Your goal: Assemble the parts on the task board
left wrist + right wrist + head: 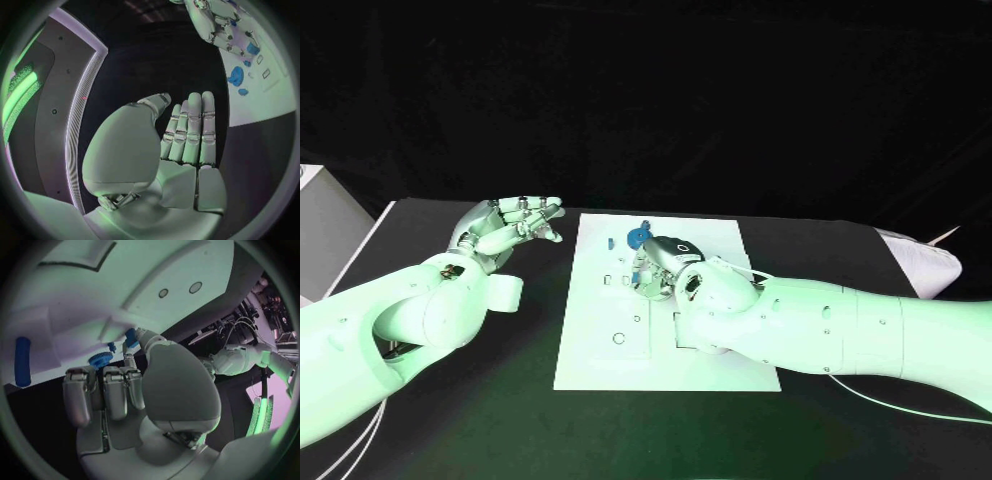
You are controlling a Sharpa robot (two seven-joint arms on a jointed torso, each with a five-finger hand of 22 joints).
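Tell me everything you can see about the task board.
The task board is a flat white rectangular plate lying on the black table. Its face has small cut-out slots and round holes. Small blue parts sit near its far edge. The right hand is over its upper middle; the left hand stays off its left side.

A black table (pixel 473 420) carried the scene, set against a black backdrop (pixel 675 100). A pale grey box-like object (pixel 322 225) stood just off the table's left edge; a white cloth-like item (pixel 923 262) lay at the right edge, behind the arm
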